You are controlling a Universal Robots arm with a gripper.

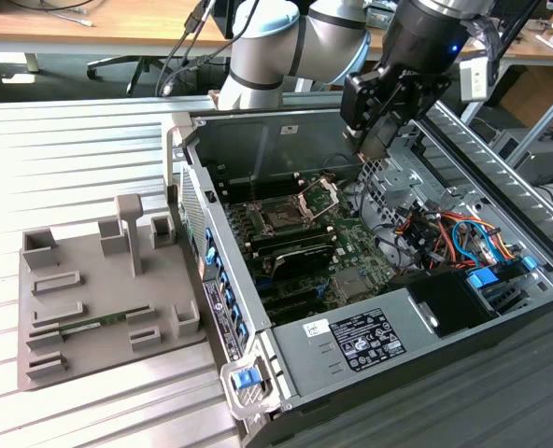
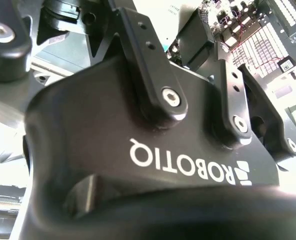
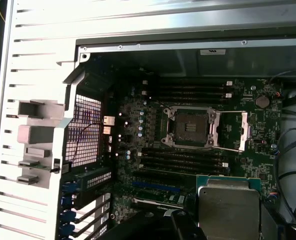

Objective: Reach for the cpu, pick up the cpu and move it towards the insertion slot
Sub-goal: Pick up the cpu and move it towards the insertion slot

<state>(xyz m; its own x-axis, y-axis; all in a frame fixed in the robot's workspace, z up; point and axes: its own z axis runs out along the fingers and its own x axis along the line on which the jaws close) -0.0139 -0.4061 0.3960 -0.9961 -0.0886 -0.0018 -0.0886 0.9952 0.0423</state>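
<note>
Lying nearest in the exterior view, a grey plastic tray (image 1: 108,280) sits on the ribbed metal tabletop (image 1: 71,140) toward that view's left, with a long green memory stick (image 1: 90,329) resting in one of its recesses. Just beside the tray, toward the exterior view's right, an open computer case (image 1: 258,322) lies on its side. A grey labelled power-supply block (image 1: 370,336) sits at its near end, and bundled orange and blue cables (image 1: 463,233) lie farther right.

Deeper in the case is the green motherboard (image 1: 347,247) with its long black memory slots (image 1: 300,257). On it sits the insertion slot (image 1: 281,219), its dark centre exposed and its silver load plate (image 1: 319,194) hinged up and open. The first wrist view looks down on the same insertion slot (image 3: 190,127), with the plate folded out beside it.

Beyond and above the slot, toward the exterior view's right, the pincer (image 1: 372,149) hangs over the far part of the case, apart from the board. It appears clenched on the cpu (image 3: 228,210). In the first wrist view the cpu shows large and close, pale metallic top up, off to one side of the slot and not over it.

Farthest back, wooden desks (image 1: 118,23) and an office chair's base (image 1: 132,65) stand behind the arm.
</note>
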